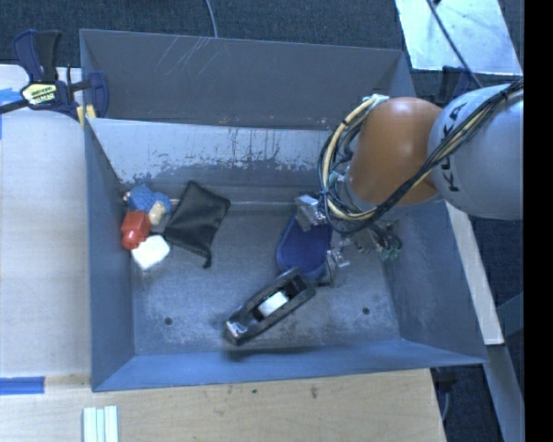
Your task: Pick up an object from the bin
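The grey metal bin (244, 86) sits below me with only a few things on its floor. The arm comes in from the 3 o'clock side. Its rounded orange cover (396, 150), wrapped with yellow and black cables (335, 159), hangs over the right part of the floor.

Beneath the cover, the gripper (330, 251) is low in the bin, a little toward 3 o'clock from the floor's centre. It stands at the right edge of a dark blue curved plastic piece (300, 245), which lies flat just right of centre. I cannot tell whether the gripper is spread or pressed together, nor whether it touches the blue piece or only hangs just beside it.

Just below the blue piece, toward 6 o'clock, lies a long black stapler-shaped tool with a white insert (267, 307). It is set slantwise, with its upper end close to the blue piece and the gripper.

Well apart from these, at about 10 o'clock, lies a black folded fabric pouch (198, 219). Just beside it, at 9 o'clock against the left wall, is a small heap of red, blue and white toy bits (144, 228).
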Tool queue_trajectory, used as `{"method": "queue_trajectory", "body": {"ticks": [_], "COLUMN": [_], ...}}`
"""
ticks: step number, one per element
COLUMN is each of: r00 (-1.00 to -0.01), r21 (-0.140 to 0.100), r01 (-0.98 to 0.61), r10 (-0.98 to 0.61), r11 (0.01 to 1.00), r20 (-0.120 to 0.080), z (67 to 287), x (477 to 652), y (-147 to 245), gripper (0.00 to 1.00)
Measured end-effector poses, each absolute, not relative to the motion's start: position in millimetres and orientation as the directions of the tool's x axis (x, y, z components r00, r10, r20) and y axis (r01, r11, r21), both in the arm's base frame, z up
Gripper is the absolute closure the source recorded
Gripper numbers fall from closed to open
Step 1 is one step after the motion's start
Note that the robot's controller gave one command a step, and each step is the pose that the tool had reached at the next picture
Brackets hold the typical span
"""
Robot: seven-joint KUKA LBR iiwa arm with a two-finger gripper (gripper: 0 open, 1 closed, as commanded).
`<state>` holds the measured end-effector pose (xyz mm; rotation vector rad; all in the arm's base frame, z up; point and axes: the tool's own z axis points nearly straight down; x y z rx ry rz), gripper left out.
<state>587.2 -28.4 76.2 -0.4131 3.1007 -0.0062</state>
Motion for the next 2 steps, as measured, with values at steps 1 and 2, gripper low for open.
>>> {"method": "queue_trajectory", "body": {"ticks": [1, 2], "r00": [-0.965, -0.960], "r21": [-0.005, -0.001], "r01": [-0.262, -0.281], "r10": [-0.262, -0.281], "r11": [0.965, 0.960], "r20": [-0.007, -0.013], "z": [78.4, 178.7], "x": [586.4, 602.4], "y": [-28.7, 29.6], "gripper": [1.00, 1.00]}}
